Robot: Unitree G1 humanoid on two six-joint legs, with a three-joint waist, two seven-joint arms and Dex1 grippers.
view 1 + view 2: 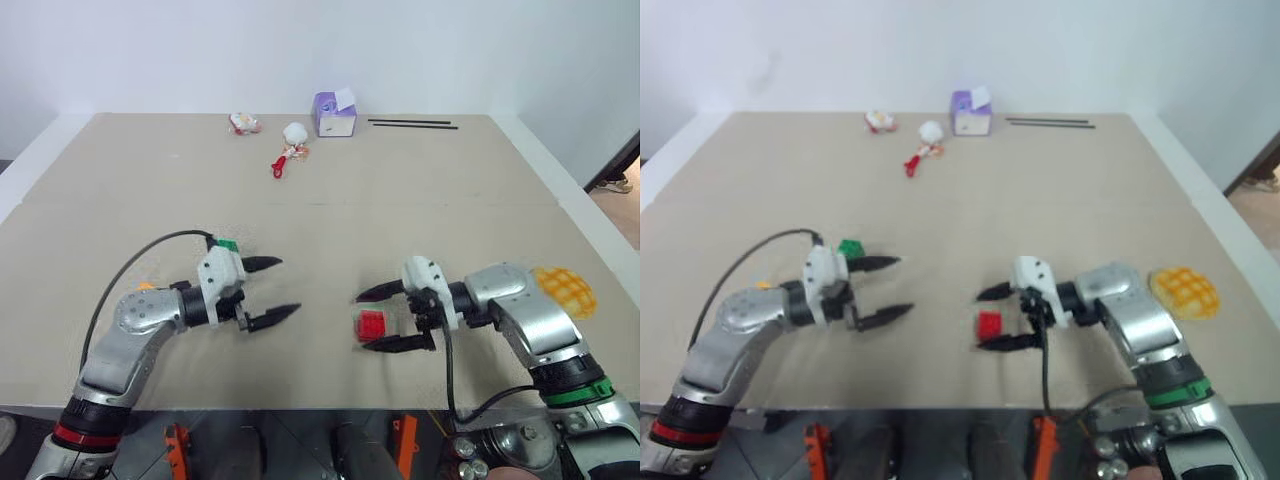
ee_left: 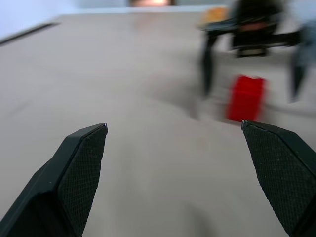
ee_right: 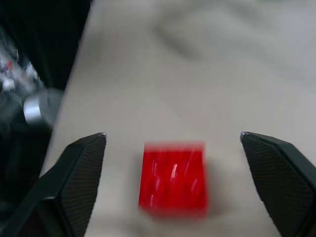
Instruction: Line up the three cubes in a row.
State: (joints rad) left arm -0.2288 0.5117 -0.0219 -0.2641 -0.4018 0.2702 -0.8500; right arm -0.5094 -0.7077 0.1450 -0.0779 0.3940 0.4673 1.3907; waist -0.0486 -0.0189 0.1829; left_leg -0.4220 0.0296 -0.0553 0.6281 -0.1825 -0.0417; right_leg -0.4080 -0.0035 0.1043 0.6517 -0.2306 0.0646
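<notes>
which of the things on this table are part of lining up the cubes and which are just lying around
Part of the job: red cube, green cube, and a bit of orange by the left arm, perhaps the third cube.

Lying about: yellow bun, purple-and-white box, small toys, black sticks.

Green cube (image 1: 228, 244) — half hidden behind left pincer (image 1: 275, 291)

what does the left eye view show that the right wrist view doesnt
Left eye view alone: the left gripper with fingers open, the green cube beside it, the yellow bun, the purple-and-white box and small toys at the far edge.

Right wrist view alone: a close look down between the right gripper's fingers, with clear gaps either side of the cube.

Both: the red cube, the open right gripper and the beige table.
</notes>
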